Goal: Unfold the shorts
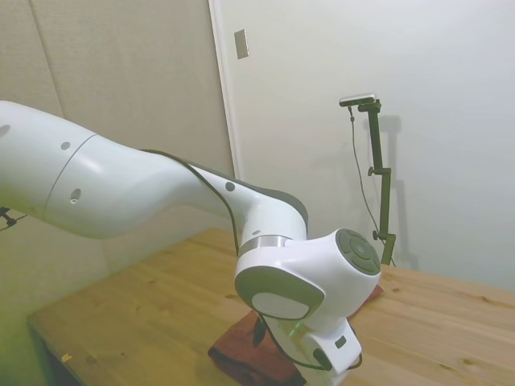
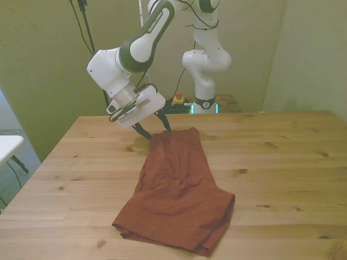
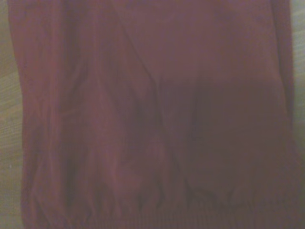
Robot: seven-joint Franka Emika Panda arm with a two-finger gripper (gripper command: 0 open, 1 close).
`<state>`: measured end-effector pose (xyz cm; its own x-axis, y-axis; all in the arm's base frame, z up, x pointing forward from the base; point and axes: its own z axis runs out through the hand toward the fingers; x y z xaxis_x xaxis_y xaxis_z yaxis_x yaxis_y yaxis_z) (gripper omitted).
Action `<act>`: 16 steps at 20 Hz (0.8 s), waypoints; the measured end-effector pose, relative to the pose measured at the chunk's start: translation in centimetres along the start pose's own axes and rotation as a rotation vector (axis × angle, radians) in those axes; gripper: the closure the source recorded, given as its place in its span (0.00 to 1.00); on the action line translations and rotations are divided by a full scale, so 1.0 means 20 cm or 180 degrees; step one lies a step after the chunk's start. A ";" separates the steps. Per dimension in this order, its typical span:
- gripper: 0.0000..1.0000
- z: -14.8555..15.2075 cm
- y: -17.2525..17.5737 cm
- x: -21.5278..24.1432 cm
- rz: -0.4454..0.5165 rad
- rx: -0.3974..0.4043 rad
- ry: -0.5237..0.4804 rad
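Note:
The rust-brown shorts (image 2: 176,189) lie on the wooden table (image 2: 282,162), folded lengthwise into a long wrinkled strip that widens toward the near edge. My gripper (image 2: 158,131) hovers at the strip's far narrow end, open, its two dark fingers spread just above the fabric's corner and holding nothing. In the side view the arm's bulk hides most of the shorts (image 1: 245,352); only a dark red patch shows beneath the wrist. The wrist view is filled with blurred shorts (image 3: 152,114) fabric.
Bare wood of the table (image 1: 145,314) lies on both sides of the shorts. A thin strip of table (image 3: 7,143) shows beside the fabric in the wrist view. Cables hang behind the table's far edge.

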<state>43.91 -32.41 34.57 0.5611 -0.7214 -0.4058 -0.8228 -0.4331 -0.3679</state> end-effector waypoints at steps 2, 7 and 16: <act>1.00 0.01 0.00 0.00 -0.0004 -0.0005 -0.0008; 1.00 0.02 0.00 0.01 -0.0012 -0.0014 -0.0022; 1.00 0.02 0.00 0.01 -0.0014 -0.0015 -0.0024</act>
<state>44.07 -32.21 34.15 0.5654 -0.7154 -0.4105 -0.8208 -0.4387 -0.3658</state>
